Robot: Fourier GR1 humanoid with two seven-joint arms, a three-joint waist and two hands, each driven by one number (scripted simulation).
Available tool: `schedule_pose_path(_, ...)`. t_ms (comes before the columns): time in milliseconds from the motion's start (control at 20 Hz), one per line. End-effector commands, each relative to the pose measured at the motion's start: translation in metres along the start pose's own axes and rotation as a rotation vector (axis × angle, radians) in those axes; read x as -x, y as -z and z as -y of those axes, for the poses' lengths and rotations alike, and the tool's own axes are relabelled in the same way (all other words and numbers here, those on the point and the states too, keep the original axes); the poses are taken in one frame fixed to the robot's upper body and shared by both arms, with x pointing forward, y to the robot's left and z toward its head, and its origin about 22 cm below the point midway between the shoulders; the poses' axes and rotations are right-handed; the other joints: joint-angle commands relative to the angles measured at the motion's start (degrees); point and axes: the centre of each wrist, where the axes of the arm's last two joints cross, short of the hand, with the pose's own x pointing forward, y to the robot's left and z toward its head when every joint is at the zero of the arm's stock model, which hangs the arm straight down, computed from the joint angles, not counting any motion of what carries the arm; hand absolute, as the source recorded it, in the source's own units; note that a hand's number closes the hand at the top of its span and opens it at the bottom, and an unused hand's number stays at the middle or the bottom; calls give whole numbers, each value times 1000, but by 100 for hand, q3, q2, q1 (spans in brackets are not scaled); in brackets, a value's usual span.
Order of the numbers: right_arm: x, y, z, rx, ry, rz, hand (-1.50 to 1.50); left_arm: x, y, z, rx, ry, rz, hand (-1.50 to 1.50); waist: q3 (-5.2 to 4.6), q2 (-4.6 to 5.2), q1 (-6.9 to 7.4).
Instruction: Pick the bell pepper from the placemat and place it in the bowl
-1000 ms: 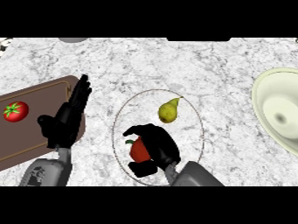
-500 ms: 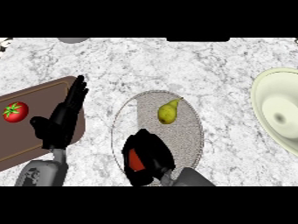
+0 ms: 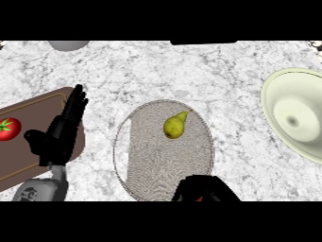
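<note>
At the six o'clock edge of the view, the robot's right hand (image 3: pixel 204 190) shows only as a black, curled shape, its fingers wrapped round a small red thing with a fleck of green — most likely the red bell pepper (image 3: pixel 199 199), though it is almost wholly hidden. Hand and pepper sit over the lower rim of the round grey woven placemat (image 3: pixel 149 160), where a yellow-green pear (image 3: pixel 174 125) lies toward twelve o'clock, well apart from the hand. The pale cream bowl (image 3: pixel 304 118) stands at about two o'clock from the right hand, well away across the marbled white counter (image 3: pixel 191 71); I judge the carry must run up and to the right, and the right hand is clearly the nearer one. The left hand (image 3: pixel 60 132) rests open at nine o'clock, fingers straight, over the edge of a brown wooden cutting board (image 3: pixel 17 156) that bears a red tomato (image 3: pixel 6 129) — it plays no part.
</note>
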Motion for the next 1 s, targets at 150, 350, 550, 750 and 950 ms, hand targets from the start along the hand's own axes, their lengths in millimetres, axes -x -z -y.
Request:
schedule_pose_path(150, -61, -70, 67, 179, -7, 255, 150, -13, 2, 2, 10, -13, -1, 0, -6, -18, -32)
schedule_pose_path(350, -90, -105, 88, 292, -86, 287, 150, -3, -16, -14, 16, 9, -1, 0, -5, -15, 34)
schedule_pose_path(550, -132, -125, 113, 339, -157, 275, 150, -2, -1, 4, 3, -7, -7, 0, -17, 16, -23)
schedule_pose_path(750, -137, -128, 131, 376, -215, 187, 150, 3, -2, 16, 8, -5, 11, 0, -17, 23, 27)
schedule_pose_path(950, -147, -125, 145, 447, -221, 147, 150, -11, -7, 6, 19, 16, 21, 0, -19, 28, 166)
